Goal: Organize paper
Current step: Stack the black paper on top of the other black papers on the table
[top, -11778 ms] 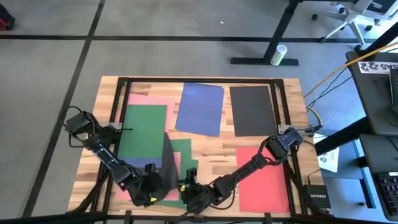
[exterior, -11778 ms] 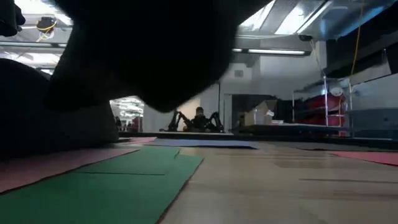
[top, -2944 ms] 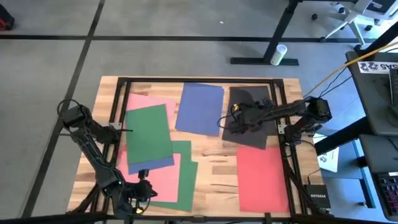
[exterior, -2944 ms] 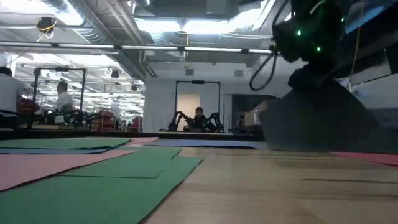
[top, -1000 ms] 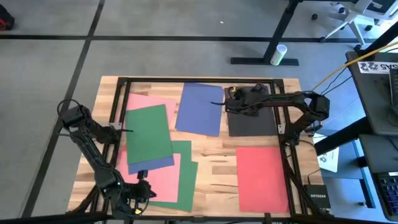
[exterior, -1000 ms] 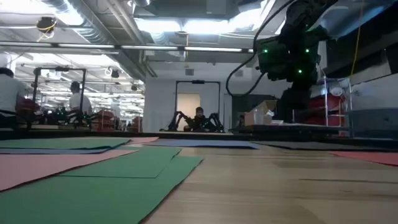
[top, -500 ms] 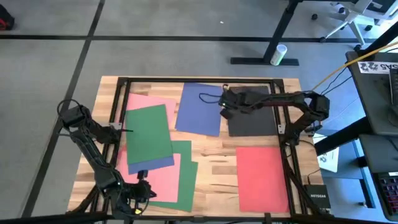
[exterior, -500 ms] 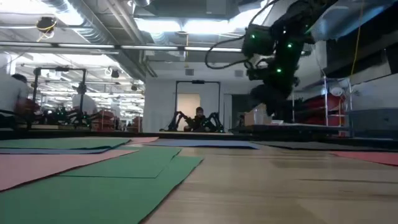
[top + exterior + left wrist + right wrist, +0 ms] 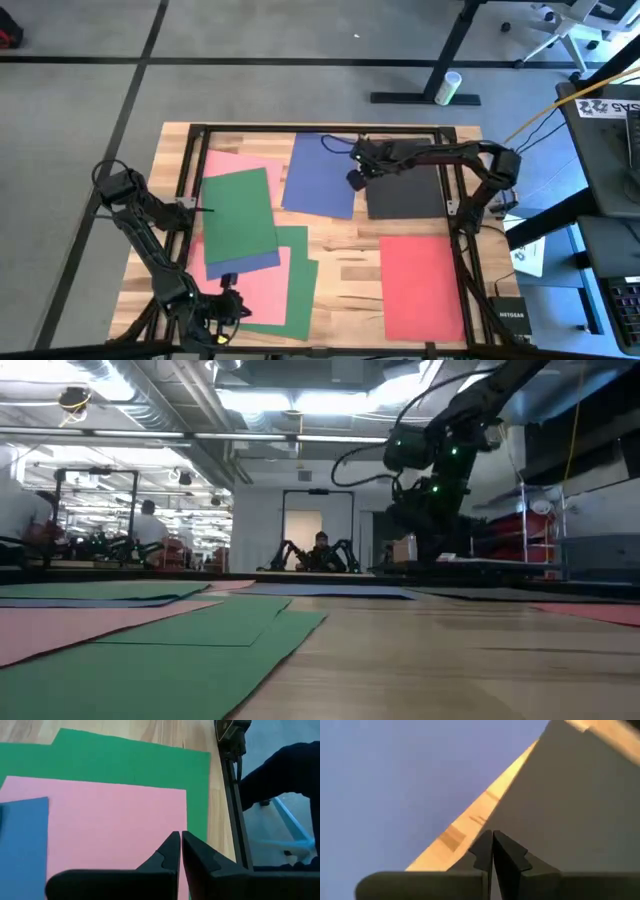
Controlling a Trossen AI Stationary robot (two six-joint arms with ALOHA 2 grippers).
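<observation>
Flat paper sheets lie on the wooden table: a blue sheet (image 9: 322, 175), a black sheet (image 9: 405, 185), a red sheet (image 9: 422, 285), and at the left an overlapping pile with a green sheet (image 9: 238, 212) on top of pink and blue ones. My right gripper (image 9: 354, 177) is shut and stands over the strip of bare wood (image 9: 465, 827) between the blue sheet (image 9: 395, 780) and the black sheet (image 9: 580, 805). My left gripper (image 9: 228, 308) is shut above a pink sheet (image 9: 110, 825) near the table's near edge. That pink sheet lies on a green one (image 9: 125, 757). My right gripper's shut fingertips (image 9: 487, 847) stand at the black sheet's left edge (image 9: 520, 820), coming from the table's right and slanting down. I cannot tell whether they touch the sheet or the wood. My left gripper touches nothing that shows.
A black frame rail (image 9: 455, 210) runs round the table's edges, close to the black and red sheets. A small white printed sheet (image 9: 528, 257) lies off the table at the right. Bare wood (image 9: 345, 250) lies mid-table. People and other robots show in the room beyond (image 9: 150, 520).
My right gripper has moved toward the table's left edge and slightly nearer, from over the black sheet's far left corner to the gap beside the blue sheet. The black sheet lies flat where it was.
</observation>
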